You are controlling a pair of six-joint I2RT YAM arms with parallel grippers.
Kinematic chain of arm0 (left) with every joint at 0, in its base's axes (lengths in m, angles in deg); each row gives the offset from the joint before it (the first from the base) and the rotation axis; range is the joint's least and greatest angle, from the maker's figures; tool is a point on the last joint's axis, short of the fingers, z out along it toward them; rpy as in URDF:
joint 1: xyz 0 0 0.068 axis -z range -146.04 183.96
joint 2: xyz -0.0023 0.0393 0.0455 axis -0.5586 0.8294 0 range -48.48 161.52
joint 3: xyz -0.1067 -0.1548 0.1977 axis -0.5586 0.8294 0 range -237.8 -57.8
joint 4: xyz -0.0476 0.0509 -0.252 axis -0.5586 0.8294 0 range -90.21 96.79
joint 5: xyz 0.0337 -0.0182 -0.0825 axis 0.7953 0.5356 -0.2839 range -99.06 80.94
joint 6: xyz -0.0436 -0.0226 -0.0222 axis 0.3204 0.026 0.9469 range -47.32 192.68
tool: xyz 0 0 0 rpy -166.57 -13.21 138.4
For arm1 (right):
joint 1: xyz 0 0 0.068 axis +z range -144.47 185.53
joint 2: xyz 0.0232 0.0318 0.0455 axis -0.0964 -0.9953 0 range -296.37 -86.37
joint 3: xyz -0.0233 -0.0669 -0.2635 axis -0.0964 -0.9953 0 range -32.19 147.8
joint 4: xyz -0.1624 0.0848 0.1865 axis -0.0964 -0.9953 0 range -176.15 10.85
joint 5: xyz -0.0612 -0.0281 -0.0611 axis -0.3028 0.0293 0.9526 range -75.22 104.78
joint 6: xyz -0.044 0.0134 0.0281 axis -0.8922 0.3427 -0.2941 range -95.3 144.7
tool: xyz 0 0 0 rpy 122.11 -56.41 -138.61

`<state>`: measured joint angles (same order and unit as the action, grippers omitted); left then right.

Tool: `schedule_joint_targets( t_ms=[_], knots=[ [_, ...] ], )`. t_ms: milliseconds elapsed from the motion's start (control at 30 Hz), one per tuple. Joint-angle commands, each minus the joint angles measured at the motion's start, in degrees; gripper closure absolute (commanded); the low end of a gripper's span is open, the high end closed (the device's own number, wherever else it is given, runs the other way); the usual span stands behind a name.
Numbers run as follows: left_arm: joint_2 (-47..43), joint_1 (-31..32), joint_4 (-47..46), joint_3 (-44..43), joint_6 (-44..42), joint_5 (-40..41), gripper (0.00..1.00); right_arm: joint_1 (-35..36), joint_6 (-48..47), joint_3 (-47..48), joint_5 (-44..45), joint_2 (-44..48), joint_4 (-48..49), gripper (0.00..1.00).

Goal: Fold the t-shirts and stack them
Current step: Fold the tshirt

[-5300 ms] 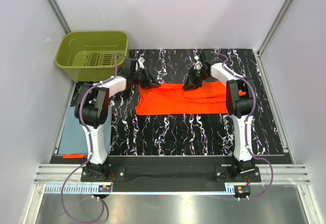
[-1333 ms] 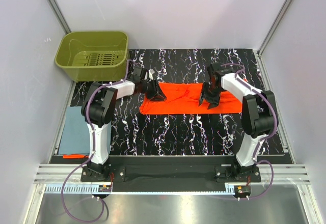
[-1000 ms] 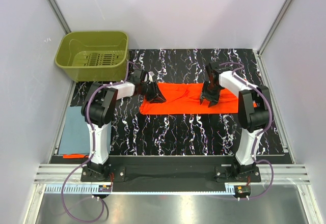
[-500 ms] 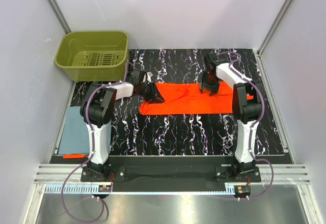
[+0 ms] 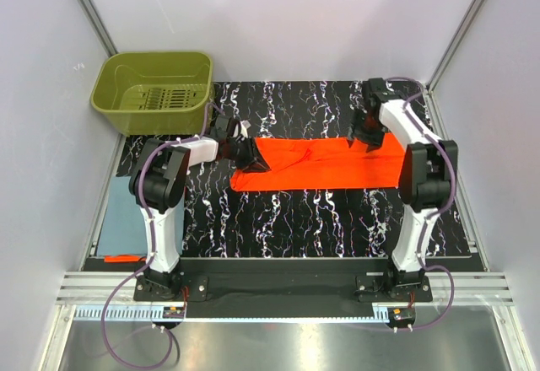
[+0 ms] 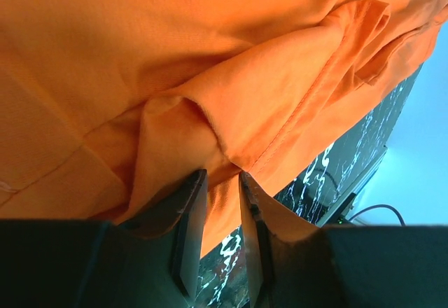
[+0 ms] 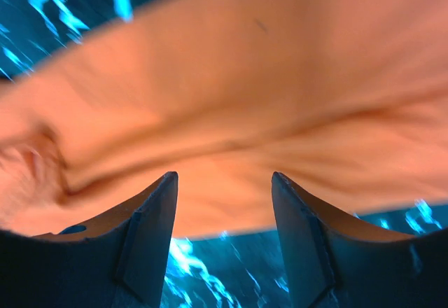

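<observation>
**A:** Where are you at with the shirts?

**B:** Mid-fold, I'd say. The orange t-shirt (image 5: 325, 164) is stretched in a long band across the middle of the marbled mat (image 5: 295, 219). My left gripper (image 6: 220, 182) is pinched on a fold at its left end. The right gripper (image 7: 222, 178) is spread wide over the back part, short of the right edge, holding nothing.

**A:** Next?

**B:** Probably drop the right one and pinch that corner. The blue-grey t-shirt (image 5: 125, 211) sits folded on the mat, at its front left.
</observation>
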<state>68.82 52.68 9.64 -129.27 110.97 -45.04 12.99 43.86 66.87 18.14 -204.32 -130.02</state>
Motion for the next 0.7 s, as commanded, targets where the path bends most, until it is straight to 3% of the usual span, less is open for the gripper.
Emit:
schedule_joint_targets(
  t_ms=[0, 267, 433, 667],
  knots=[
    [-2.9, -0.3, -0.2, 1.0, -1.9, 0.7, 0.7, -3.3, -2.2, -6.1, -1.3, 8.3, -1.3, 0.36],
    [-2.7, -1.1, 0.2, 2.7, -2.9, 0.5, 0.7, -7.1, -1.8, -16.2, -2.3, 8.9, 4.8, 0.36],
    [-3.1, -1.8, 0.9, 3.7, -3.9, 0.4, 0.7, -9.7, -2.9, -13.6, -0.2, 2.6, 7.2, 0.37],
    [-3.0, -3.0, 1.6, 4.1, -4.8, 0.2, 0.7, -13.7, -3.8, -7.8, 0.0, 0.5, 6.8, 0.37]
  ],
)
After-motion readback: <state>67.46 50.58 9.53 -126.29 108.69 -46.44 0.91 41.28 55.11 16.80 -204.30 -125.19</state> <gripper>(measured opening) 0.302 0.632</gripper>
